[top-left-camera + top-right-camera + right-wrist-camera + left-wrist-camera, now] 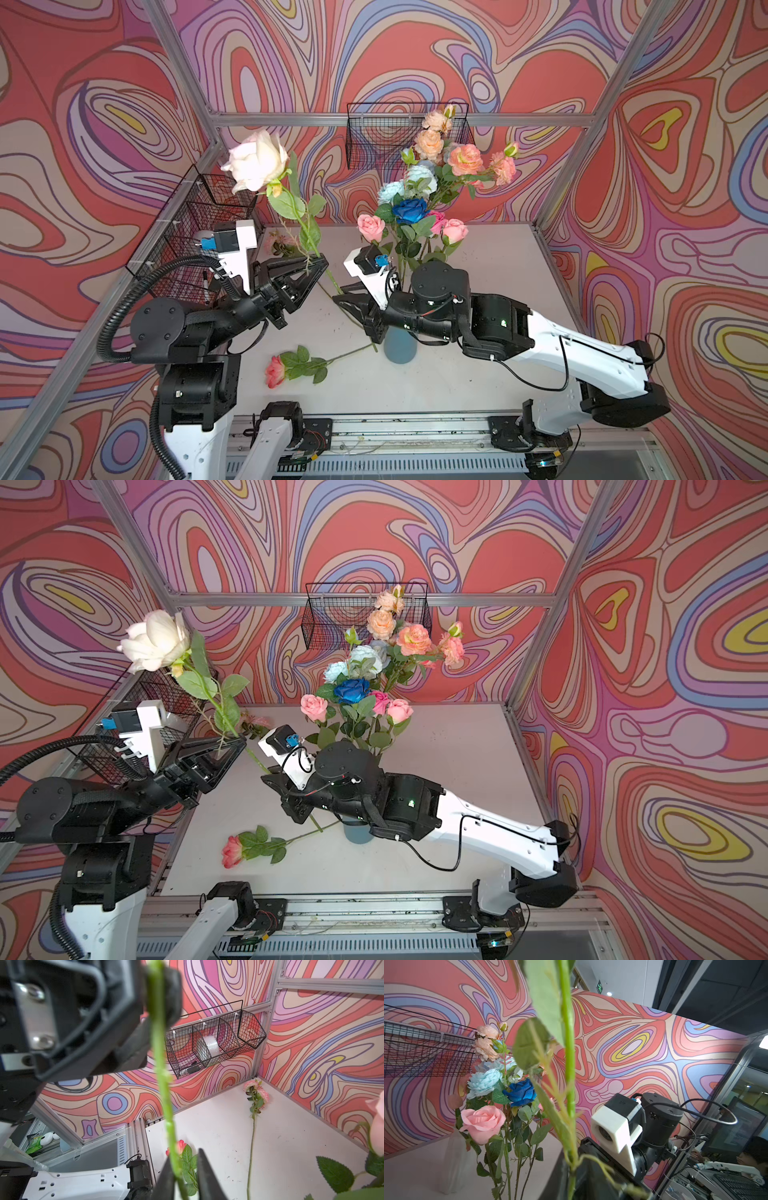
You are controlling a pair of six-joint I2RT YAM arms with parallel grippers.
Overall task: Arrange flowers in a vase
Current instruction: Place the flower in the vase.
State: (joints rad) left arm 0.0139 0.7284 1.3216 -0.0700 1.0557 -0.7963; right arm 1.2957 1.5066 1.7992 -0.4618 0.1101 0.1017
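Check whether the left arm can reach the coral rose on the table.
Probably, but not straight away: the coral rose lies on bare table close by, yet the left gripper stands around the stem of the white rose.

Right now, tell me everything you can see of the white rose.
The white rose is artificial: a full cream-white bloom with fabric-like petals on a long green stem bearing several leaves. It is held off the table, tilted, bloom uppermost and leaning away from the vase, which it is not yet in. The stem runs between the fingers of the left gripper; whether they clamp it is unclear. Lower down, the right gripper is shut on the stem.
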